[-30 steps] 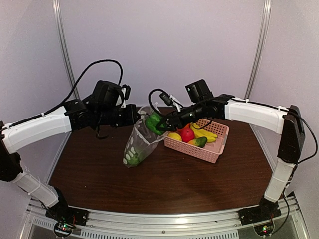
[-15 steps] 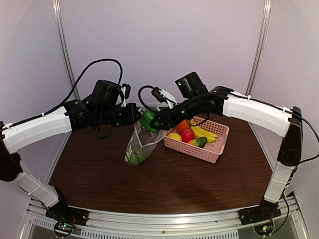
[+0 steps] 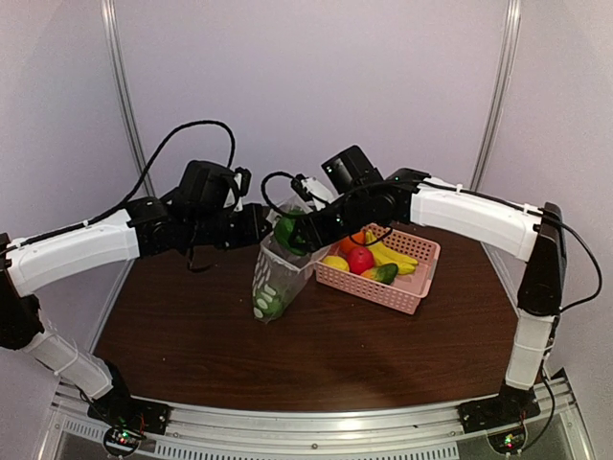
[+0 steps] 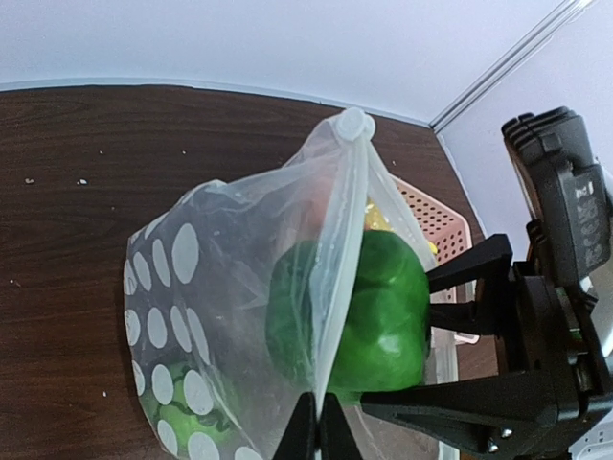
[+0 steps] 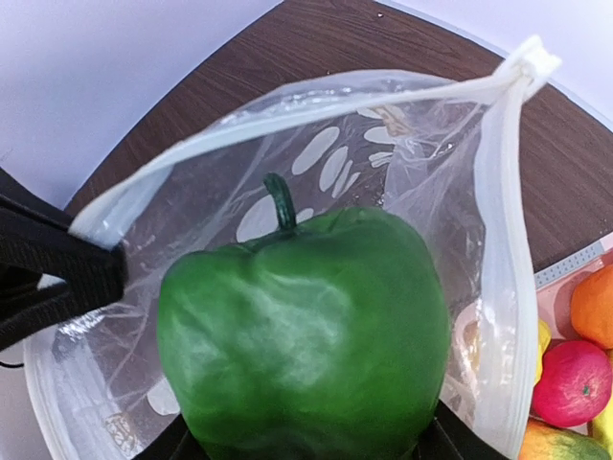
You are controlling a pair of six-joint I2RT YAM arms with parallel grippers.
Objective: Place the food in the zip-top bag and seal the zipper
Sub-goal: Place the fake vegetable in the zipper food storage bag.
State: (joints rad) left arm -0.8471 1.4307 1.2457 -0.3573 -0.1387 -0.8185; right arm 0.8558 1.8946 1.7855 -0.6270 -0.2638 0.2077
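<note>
Top external view gives us the layout. The zip-top bag (image 3: 273, 283) hangs mouth-up over the brown bench (image 3: 335, 355), and the pink basket (image 3: 407, 287) stands just to its right, near but apart. The left gripper (image 3: 261, 225) meets the bag's mouth from the left and the right gripper (image 3: 295, 235) comes in from the basket side. The two are close together above the bag. In front of the bag the bench is bare down to its near edge. The bag's bottom reaches down to the bench, but we cannot tell whether it rests there.

From the left wrist, we see the left gripper's (image 4: 314, 426) jaws pinched fully together on the zipper (image 4: 340, 268), holding the bag up by that strip. The strip runs from the jaws to a small white tab (image 4: 352, 125) at the far end. The green pepper (image 4: 378, 311) straddles the strip here, one half veiled by dotted plastic and the other bare. Something green (image 4: 182, 422) lies at the bag's bottom.

Only the right wrist view looks into the mouth. The zipper (image 5: 287, 110) spreads into a wide loop, and the pepper (image 5: 306, 335) sits stem-up in front of it, clamped between jaws parted about halfway. Whether the pepper has passed the rim we cannot tell. Right of the bag lie the orange ball (image 5: 594, 307) and the red apple (image 5: 573, 383), and the top view adds the bananas (image 3: 393, 257) and the lemon (image 3: 335, 262).
</note>
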